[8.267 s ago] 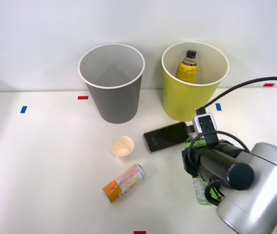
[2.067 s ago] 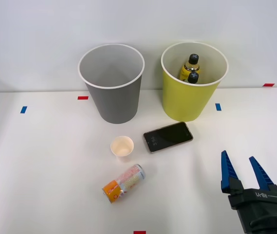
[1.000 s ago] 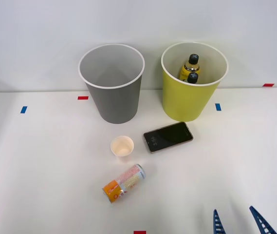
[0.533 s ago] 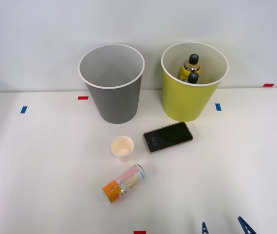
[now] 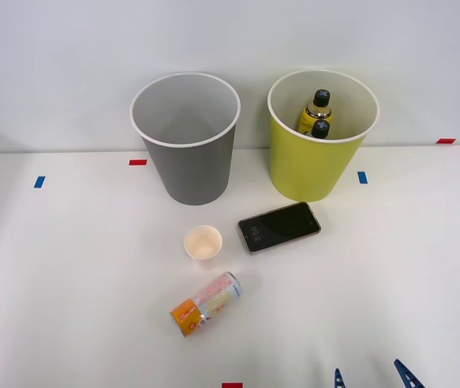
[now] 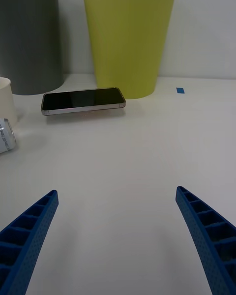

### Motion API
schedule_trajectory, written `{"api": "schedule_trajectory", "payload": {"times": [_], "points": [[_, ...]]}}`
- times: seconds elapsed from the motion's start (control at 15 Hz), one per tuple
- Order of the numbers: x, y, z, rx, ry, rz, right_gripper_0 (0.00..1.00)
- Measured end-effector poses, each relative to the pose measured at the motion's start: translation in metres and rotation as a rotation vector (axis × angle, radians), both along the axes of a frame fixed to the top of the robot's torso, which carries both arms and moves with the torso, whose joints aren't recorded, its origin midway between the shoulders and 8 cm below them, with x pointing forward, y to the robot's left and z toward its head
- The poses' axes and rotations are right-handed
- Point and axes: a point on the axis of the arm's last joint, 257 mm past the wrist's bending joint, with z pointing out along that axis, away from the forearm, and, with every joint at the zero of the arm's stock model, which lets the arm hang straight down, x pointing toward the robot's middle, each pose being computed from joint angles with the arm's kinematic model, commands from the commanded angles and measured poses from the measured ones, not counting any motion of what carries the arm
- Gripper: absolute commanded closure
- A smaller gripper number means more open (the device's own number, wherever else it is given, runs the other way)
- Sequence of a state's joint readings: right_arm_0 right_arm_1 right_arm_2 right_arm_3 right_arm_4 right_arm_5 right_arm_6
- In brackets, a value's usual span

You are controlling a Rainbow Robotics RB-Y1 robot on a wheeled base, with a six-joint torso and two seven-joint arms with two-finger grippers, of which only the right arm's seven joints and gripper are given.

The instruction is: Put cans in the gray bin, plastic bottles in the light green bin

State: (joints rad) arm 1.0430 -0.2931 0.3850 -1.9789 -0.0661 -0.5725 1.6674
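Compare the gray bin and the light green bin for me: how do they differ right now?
Colour: the gray bin has a gray wall, the light green bin a yellow-green one. Contents: the gray bin's white inside looks bare, while the light green bin holds two black-capped bottles. Position: the gray bin stands to the robot's left of the light green bin. Both are upright, tapered, white-rimmed and look the same size.

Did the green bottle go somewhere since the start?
Yes. The green bottle now stands inside the light green bin, beside the amber bottle; earlier it lay near the phone.
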Motion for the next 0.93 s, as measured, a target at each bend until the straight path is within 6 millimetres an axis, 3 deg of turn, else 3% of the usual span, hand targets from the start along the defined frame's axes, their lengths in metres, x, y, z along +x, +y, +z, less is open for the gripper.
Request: {"api": "schedule_trajectory", "payload": {"times": [0.93], "points": [[0.0000, 0.0000, -0.0001, 0.000, 0.000, 0.000, 0.18]]}}
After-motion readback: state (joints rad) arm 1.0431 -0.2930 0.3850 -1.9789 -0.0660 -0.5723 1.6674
